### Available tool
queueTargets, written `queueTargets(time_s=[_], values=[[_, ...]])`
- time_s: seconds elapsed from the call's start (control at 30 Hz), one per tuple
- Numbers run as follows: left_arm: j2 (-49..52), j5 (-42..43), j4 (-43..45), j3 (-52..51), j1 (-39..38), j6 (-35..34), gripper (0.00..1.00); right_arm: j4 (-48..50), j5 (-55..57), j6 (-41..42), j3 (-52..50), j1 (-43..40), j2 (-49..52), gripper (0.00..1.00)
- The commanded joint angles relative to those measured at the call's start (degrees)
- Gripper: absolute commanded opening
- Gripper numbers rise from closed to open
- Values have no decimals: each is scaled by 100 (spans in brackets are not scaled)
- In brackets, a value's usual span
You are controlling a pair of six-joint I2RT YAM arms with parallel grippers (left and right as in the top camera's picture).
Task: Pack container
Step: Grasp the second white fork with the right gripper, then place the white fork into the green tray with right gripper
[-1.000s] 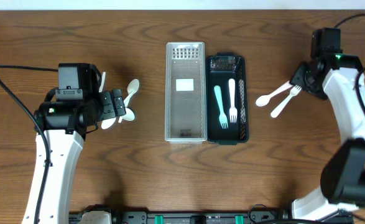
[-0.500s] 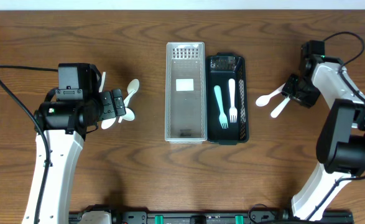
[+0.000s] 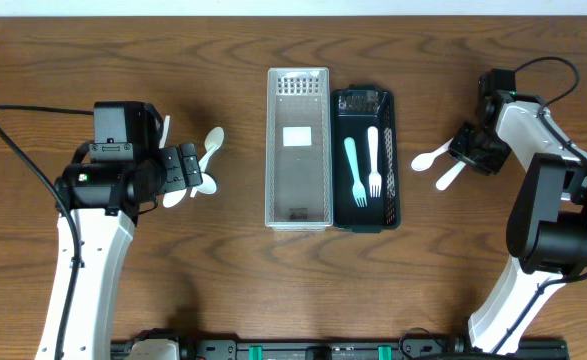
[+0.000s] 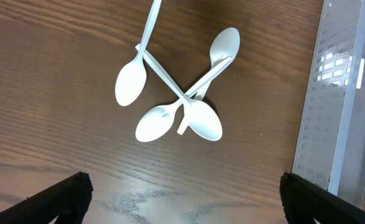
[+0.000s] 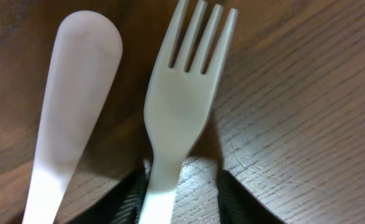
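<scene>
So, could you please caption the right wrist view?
Right pincer straddling a white fork beside a spoon on the wooden table.

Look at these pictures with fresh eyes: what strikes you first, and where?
The black tray at centre, holding a teal fork and a white fork, stands out beside the clear bin. On the left, white spoons lie crossed in a heap; on the right, the right gripper straddles a third fork.

Five white spoons [image 4: 204, 121], three forks [image 3: 373, 158], one clear bin [image 3: 298, 180], one black tray [image 3: 390, 150], two arms [image 3: 88, 240]
</scene>
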Motion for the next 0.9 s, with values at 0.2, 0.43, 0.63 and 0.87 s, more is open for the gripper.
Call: queueTargets(time_s=[0.2, 0.43, 0.63, 0.87], values=[[0, -26, -17, 114, 26, -52, 98, -26, 81, 118, -221, 50, 42, 18], [0, -26, -17, 114, 26, -52, 98, -111, 199, 101, -221, 81, -962, 10], [0, -26, -17, 114, 26, -52, 98, -46, -170, -229, -216, 577, -2476, 4], [0, -26, -17, 114, 26, -52, 98, 267, -164, -306, -216, 1991, -3316, 1]])
